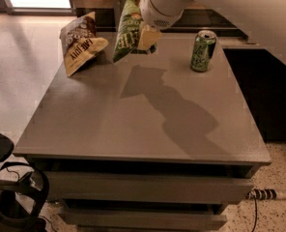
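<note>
Care with clearance matters here: you carry the green chip bag (126, 29) in the air over the back of the worktop (133, 124), between the brown chip bag (81, 45) and the green can (201, 51), so move slowly and brush neither. The gripper (145, 38) hangs there, its fingers (149, 36) closed tight on the bag's right side.

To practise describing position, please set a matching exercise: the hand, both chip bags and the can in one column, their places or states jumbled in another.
1 hand
2 green chip bag
3 brown chip bag
4 green can

A upright on the table, far right in the picture
B resting on the table, far left
C held in the air above the table
D over the table's far side, gripping a bag

Pairs: 1-D, 2-C, 3-B, 4-A
</note>
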### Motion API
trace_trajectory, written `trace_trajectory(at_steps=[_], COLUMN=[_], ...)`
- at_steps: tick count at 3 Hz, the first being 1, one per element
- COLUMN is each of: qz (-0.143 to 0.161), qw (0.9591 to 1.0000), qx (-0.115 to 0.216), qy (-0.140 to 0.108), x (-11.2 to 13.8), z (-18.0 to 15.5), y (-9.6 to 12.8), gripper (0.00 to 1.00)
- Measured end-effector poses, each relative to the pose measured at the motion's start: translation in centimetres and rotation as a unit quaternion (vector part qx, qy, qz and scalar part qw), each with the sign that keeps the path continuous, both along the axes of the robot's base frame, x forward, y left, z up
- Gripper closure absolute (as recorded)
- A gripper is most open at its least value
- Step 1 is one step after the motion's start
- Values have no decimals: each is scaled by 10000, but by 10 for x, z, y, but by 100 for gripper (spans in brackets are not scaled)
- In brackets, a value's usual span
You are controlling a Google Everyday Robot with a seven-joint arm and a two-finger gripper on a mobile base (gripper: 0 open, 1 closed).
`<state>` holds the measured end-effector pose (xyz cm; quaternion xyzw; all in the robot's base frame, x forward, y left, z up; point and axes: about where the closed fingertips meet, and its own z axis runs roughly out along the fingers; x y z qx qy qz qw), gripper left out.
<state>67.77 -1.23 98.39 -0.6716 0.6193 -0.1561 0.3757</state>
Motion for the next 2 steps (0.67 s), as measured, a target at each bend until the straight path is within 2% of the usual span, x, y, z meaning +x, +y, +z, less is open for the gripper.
trace_trajectory(at_steps=[1, 2], qz=[-12, -31], qw=[9996, 9987], qx=[-224, -380], qy=[-191, -337], x=[46, 76], z=[-12, -20], y=[15, 23], gripper=[100, 100])
